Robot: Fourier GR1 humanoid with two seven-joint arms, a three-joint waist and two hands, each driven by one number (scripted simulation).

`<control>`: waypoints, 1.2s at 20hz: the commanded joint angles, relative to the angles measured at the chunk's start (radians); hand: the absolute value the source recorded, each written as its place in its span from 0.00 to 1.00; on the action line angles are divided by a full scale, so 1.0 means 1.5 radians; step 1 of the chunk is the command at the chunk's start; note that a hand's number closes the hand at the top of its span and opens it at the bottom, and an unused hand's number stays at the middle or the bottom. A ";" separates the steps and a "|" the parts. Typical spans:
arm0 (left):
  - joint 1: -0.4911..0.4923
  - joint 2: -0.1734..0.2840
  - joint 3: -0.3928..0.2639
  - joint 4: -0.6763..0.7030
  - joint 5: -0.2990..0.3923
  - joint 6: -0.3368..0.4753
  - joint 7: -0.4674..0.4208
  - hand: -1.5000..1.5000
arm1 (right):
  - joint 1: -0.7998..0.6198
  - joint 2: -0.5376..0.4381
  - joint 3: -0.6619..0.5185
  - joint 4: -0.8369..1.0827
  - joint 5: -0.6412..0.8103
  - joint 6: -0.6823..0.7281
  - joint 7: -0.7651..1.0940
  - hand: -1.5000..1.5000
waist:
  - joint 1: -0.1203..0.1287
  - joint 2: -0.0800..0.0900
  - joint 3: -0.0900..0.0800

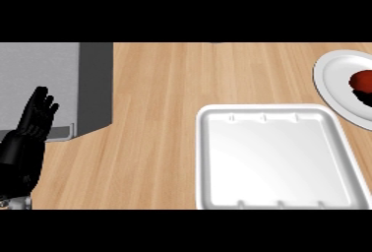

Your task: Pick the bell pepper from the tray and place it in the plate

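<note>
I see the red pepper point(362, 81) held in my right hand over the white plate point(330, 74) at the upper right edge of the frame, partly cut off by that edge, with the black fingers just below it. The white tray point(218, 162) sits in the lower right of the wooden table point(156, 98), just beside the plate. My left hand point(29, 133) rests at the lower left, fingers straight and pointing up, holding nothing, by a grey panel point(44, 78); of the right hand only the fingers show.
</note>
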 commanded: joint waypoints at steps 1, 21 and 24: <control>0.022 -0.040 -0.053 0.099 0.017 -0.019 0.034 0.50 | -0.008 -0.017 0.023 0.075 0.009 0.082 -0.022 1.00 | 0.000 0.022 -0.022; 0.044 -0.040 -0.028 0.079 0.011 -0.029 0.057 0.50 | -0.086 -0.040 -0.219 0.257 -0.259 0.272 -0.260 0.00 | -0.023 0.016 -0.019; 0.036 -0.059 -0.047 0.090 0.001 -0.024 0.053 0.50 | -0.100 -0.045 -0.227 0.277 -0.265 0.285 -0.258 0.00 | -0.020 0.018 -0.020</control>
